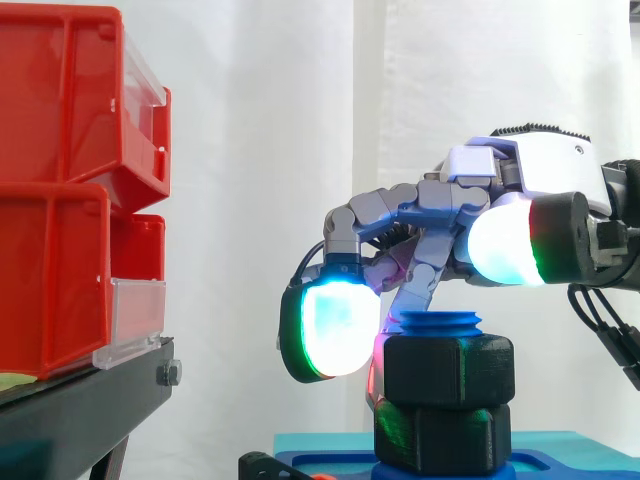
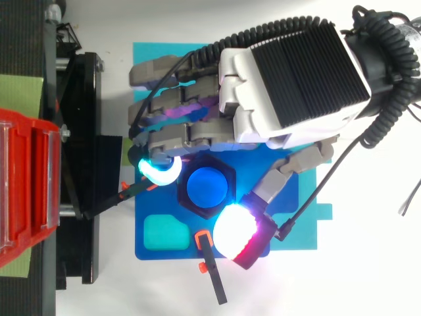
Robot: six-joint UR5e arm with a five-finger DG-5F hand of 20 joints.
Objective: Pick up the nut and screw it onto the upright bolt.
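Side view has two red bins [image 1: 50,270] stacked on a black stand [image 1: 90,400] at left, their contents hidden. Next, the robot hand [image 1: 540,170] hangs over the blue bolt [image 1: 440,322]; whether it is clamped on anything, I cannot tell. Two black nuts sit on that bolt, the upper nut [image 1: 450,370] on the lower nut [image 1: 445,435]. Top view adds the blue base [image 2: 158,204] beneath and shows one hexagon round the bolt's top.

Black nut [image 1: 449,372], blue bolt [image 2: 207,187], blue base plate [image 2: 299,243], red bins [image 1: 60,200], probably teal mat [image 2: 148,52].
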